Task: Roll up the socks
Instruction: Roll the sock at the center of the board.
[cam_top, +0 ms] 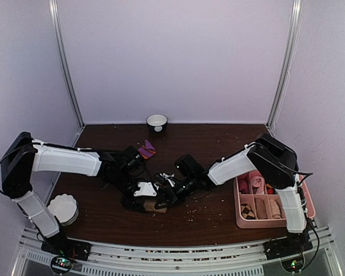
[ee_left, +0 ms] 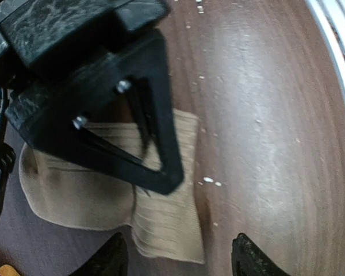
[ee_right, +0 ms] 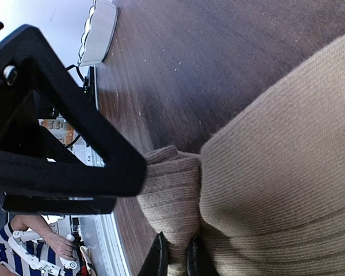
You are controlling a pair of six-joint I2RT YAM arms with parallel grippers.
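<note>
Tan sock (ee_left: pixel 167 221) lies flat, just ahead of the spread left gripper (ee_left: pixel 178 261); right gripper (ee_right: pixel 177 260) pinches its folded edge.

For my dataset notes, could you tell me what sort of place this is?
Probably a lab robot test booth: white panel walls on metal posts enclose a dark table, with two arms bolted to a rail, handling a tan sock.

On the table (cam_top: pixel 218 144) the near sock (ee_left: pixel 167 221) lies central, the far sock (cam_top: pixel 146 149) behind it. A bowl (cam_top: pixel 157 122) stands at the back edge, a divided tray (cam_top: pixel 240 202) at the right.
</note>
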